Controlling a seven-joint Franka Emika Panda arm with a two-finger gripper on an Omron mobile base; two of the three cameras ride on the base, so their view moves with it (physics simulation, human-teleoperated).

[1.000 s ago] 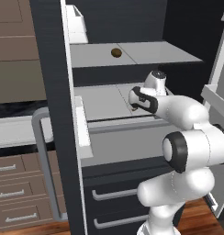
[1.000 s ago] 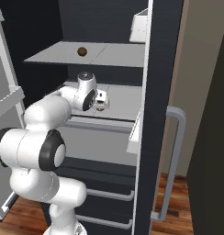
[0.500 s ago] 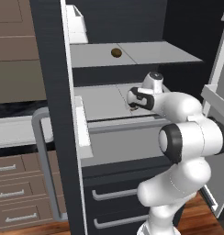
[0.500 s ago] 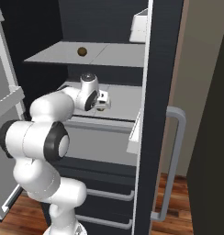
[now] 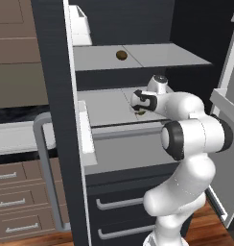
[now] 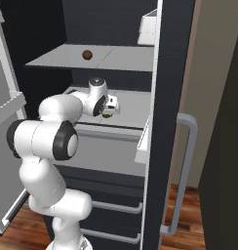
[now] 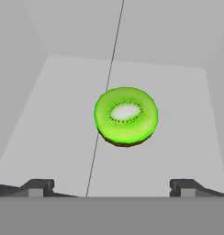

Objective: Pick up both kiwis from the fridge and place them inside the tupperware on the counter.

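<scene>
In the open fridge (image 5: 52,72), a bright green kiwi (image 7: 126,115) lies on the middle light grey shelf (image 5: 107,103), cut face toward the hand camera. My gripper (image 7: 111,188) is open, and its two dark fingertips (image 7: 38,187) stand wide apart just short of the fruit without touching it. From the base, the gripper (image 5: 140,106) (image 6: 111,108) hovers right over this kiwi (image 5: 142,112) (image 6: 107,115). A dull brown kiwi (image 5: 121,55) (image 6: 87,54) rests on the shelf above. The white tupperware (image 5: 13,137) sits on the black counter (image 5: 13,114) at the left.
The left fridge door with white bins (image 5: 85,134) and a grey bar handle (image 5: 42,168) stands edge-on between the shelves and the counter. The other door (image 5: 229,120) hangs open on the right. Dark fridge drawers (image 5: 119,202) sit below, with tan counter drawers (image 5: 16,202) at the left.
The arm's elbow has swung up and outward, and the hand has eased slightly further over the green kiwi. The jaws have stayed open, and both kiwis have stayed put.
</scene>
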